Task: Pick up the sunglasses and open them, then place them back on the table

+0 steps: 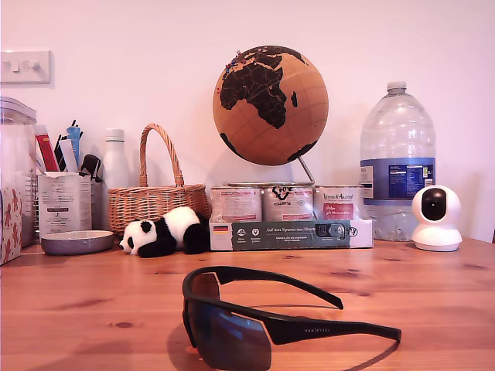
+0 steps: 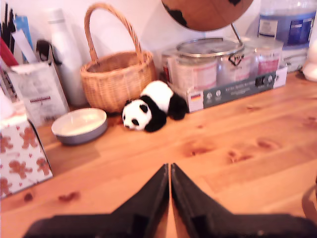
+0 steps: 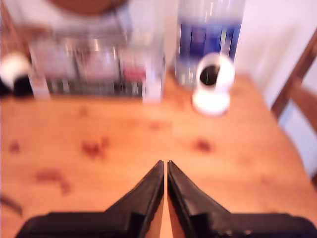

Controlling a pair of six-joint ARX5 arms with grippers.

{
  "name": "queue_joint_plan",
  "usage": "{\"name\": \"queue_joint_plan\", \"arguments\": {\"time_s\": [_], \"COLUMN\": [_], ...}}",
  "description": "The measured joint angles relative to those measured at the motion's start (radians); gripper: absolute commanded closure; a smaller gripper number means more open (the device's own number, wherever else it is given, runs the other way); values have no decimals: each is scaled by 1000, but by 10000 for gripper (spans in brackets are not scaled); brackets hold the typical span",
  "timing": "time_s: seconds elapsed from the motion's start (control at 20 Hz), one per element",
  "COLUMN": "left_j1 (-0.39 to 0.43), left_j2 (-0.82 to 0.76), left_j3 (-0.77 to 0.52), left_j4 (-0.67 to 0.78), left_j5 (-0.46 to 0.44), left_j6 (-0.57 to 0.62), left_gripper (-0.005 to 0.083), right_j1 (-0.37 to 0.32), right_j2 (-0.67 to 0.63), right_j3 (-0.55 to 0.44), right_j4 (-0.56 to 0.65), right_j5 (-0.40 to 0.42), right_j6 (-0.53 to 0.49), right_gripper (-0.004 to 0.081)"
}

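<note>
Exterior view: sunglasses [image 1: 255,325] lying on table [image 1: 433,294], front centre, both arms unfolded, lens toward camera, arms reaching toward exterior view's right. Toy panda [image 1: 164,232] behind, beside wicker basket [image 1: 155,202]; globe [image 1: 271,104] over jar pack [image 1: 290,220]; water bottle [image 1: 397,162] and white camera [image 1: 436,218] at exterior view's right. No gripper seen.

First wrist view: first gripper [image 2: 170,171] jaws together, empty, above bare wood; panda, basket, bowl [image 2: 79,125] beyond.

Second wrist view: second gripper [image 3: 165,168] jaws together, empty; blurred bottle, white camera beyond.
</note>
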Motion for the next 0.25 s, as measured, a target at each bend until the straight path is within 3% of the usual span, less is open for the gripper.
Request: {"name": "queue_joint_plan", "arguments": {"time_s": [0.25], "left_j1": [0], "left_j2": [0], "left_j3": [0], "left_j4": [-108], "left_j5": [0], "left_j6": [0], "left_gripper": [789], "right_j1": [0], "right_j2": [0], "right_j3": [-1], "right_j4": [-157], "right_j5": [0], "right_j6": [0], "right_gripper": [780]}}
